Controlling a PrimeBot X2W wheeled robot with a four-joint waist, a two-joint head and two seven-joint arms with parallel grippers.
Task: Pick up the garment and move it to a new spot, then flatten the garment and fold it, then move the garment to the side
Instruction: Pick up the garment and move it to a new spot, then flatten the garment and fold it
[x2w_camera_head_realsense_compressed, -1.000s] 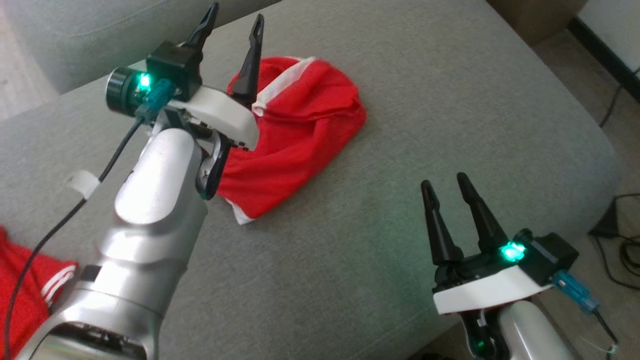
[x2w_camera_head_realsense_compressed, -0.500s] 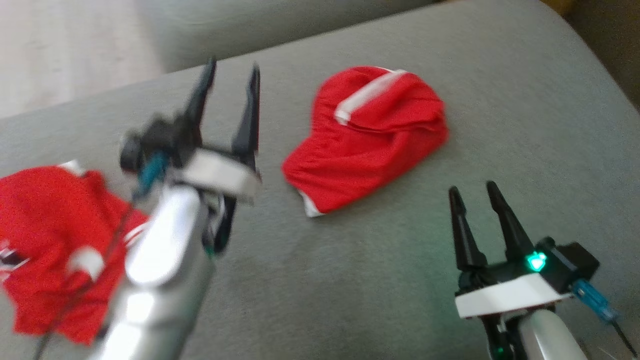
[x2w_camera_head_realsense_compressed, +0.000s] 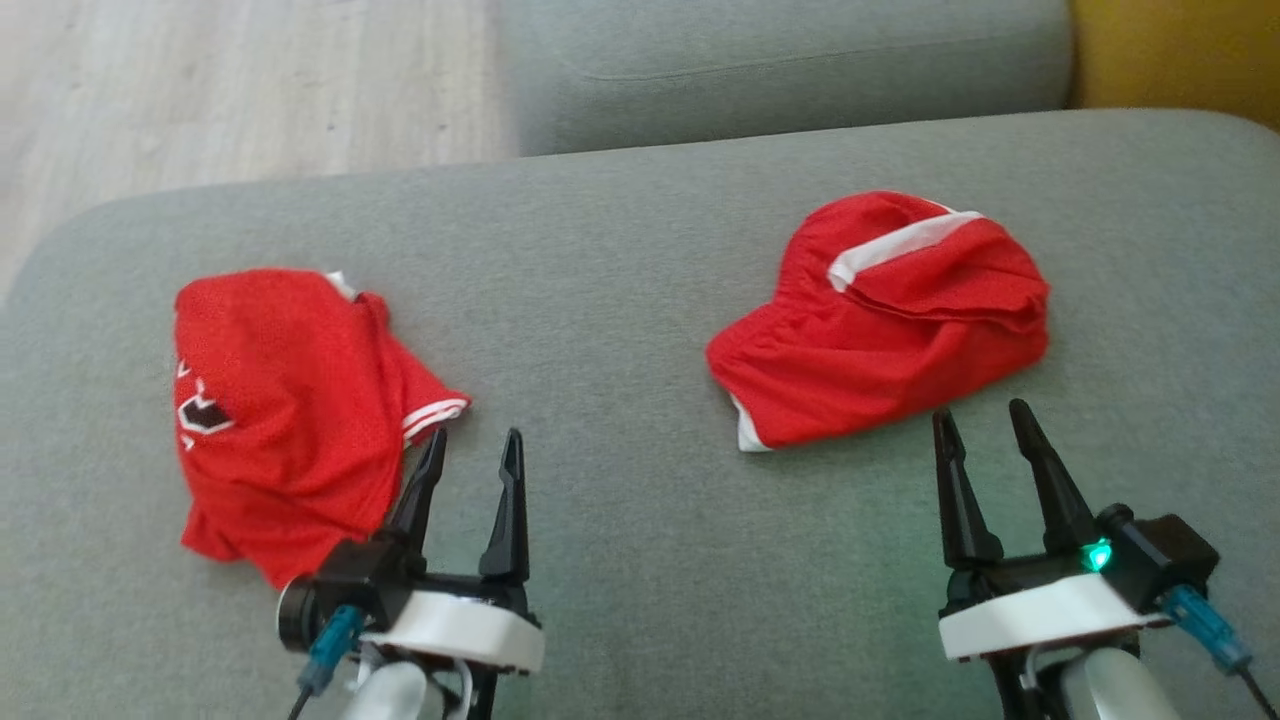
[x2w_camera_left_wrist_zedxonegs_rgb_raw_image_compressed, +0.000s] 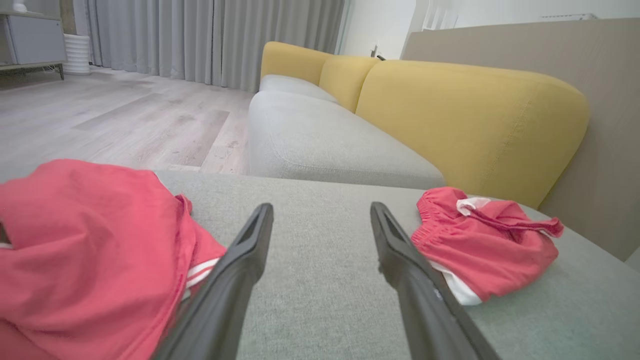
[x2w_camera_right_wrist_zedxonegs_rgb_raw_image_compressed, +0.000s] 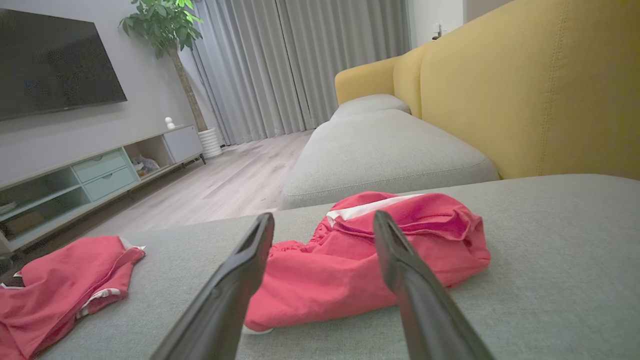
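— Where did the garments lie?

— Both were on the grey sofa cushion (x2w_camera_head_realsense_compressed: 620, 250), well apart. The red jersey (x2w_camera_head_realsense_compressed: 280, 400) lay crumpled on my left, its white-striped sleeve hem just beside one finger of my left end effector (x2w_camera_head_realsense_compressed: 475, 440); I could not tell whether they touched. The red shorts (x2w_camera_head_realsense_compressed: 880, 330) lay bunched on my right, white band uppermost, just beyond my right end effector (x2w_camera_head_realsense_compressed: 980, 412).

— Were you gripping either one?

— No. The fingers of both end effectors stood apart, low over the cushion, and clamped on no cloth.
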